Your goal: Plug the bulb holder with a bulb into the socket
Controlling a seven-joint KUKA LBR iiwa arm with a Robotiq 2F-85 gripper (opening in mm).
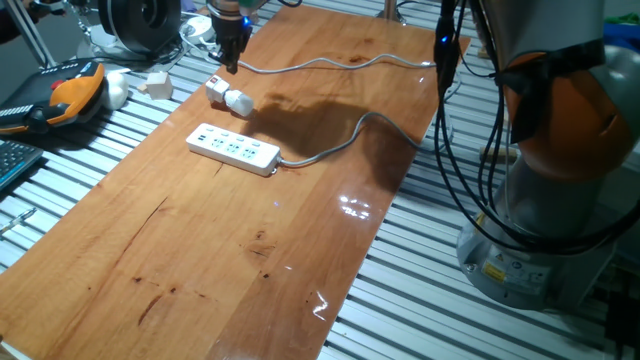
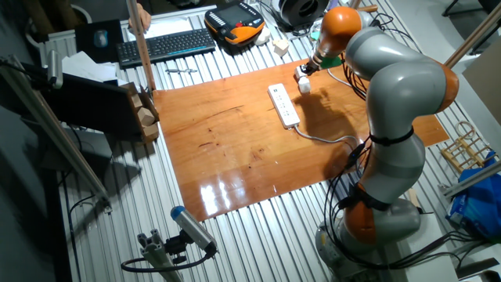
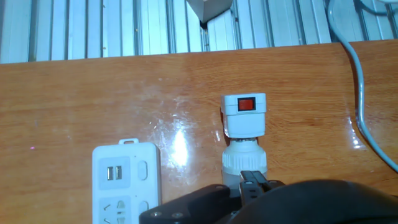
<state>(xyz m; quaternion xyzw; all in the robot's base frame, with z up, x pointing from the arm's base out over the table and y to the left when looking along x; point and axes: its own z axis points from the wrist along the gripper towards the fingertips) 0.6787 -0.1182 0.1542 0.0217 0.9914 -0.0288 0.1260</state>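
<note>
We hover above the small white plug-in bulb holder [image 3: 244,138], lying beside the long white power strip [image 1: 233,149] on the wooden counter [image 1: 200,250]; fingers shut; centre before descending.

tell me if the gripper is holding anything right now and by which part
Nothing is held. The gripper hangs above the bulb holder, which lies on the table beside the power strip.

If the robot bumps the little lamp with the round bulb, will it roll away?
Probably only a bit. The bulb holder lies on its side on smooth wood; its round bulb end may roll, but the boxy plug end should stop it. It looks small, likely light, and the bulb could be fragile.
</note>
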